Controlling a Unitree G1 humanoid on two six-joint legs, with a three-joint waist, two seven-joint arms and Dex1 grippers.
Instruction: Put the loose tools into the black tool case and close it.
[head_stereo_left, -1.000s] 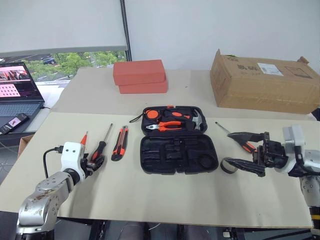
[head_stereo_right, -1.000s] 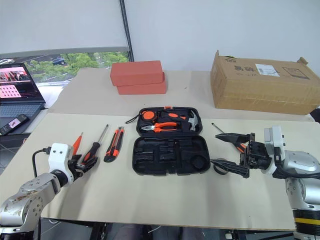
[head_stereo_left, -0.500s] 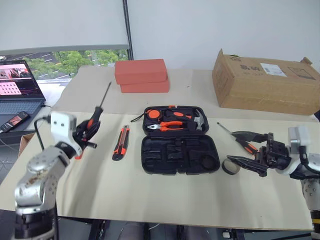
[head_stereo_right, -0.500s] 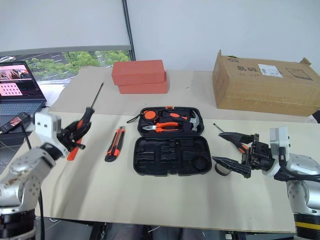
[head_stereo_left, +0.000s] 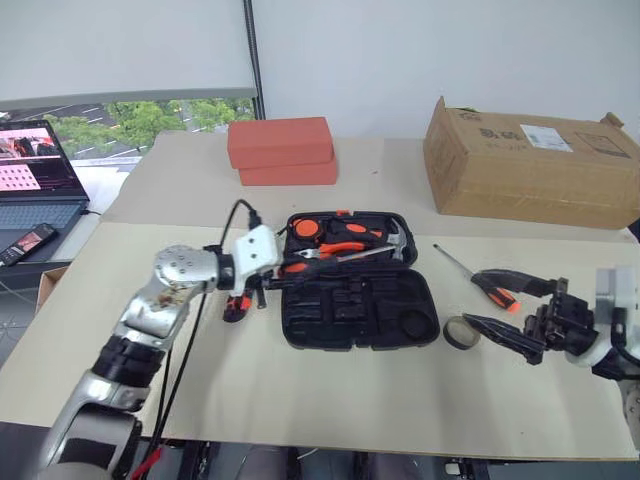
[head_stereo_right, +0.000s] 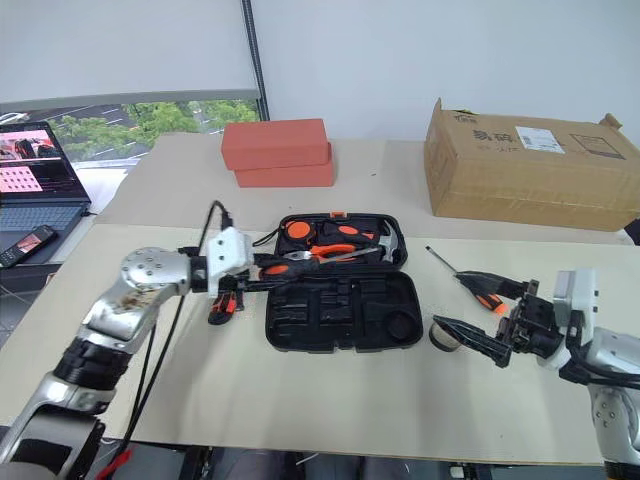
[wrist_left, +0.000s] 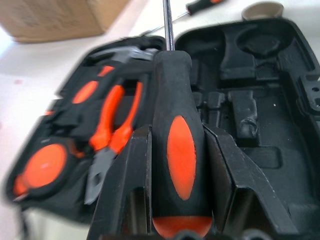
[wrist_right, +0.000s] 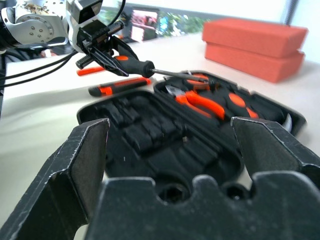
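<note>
The left claw (head_stereo_left: 268, 272) is clamped on a black-and-orange screwdriver (wrist_left: 181, 150), held over the left edge of the open black tool case (head_stereo_left: 355, 280) — its shaft reaches across the lid half, above the pliers (head_stereo_left: 335, 250). The utility knife (head_stereo_right: 218, 305) lies on the worktop (head_stereo_left: 300, 390) just left of the case. The right claw (head_stereo_right: 487, 318) hangs with fingers wide apart — near the tape ring (head_stereo_left: 459, 333) and the second screwdriver (head_stereo_left: 480, 280).
</note>
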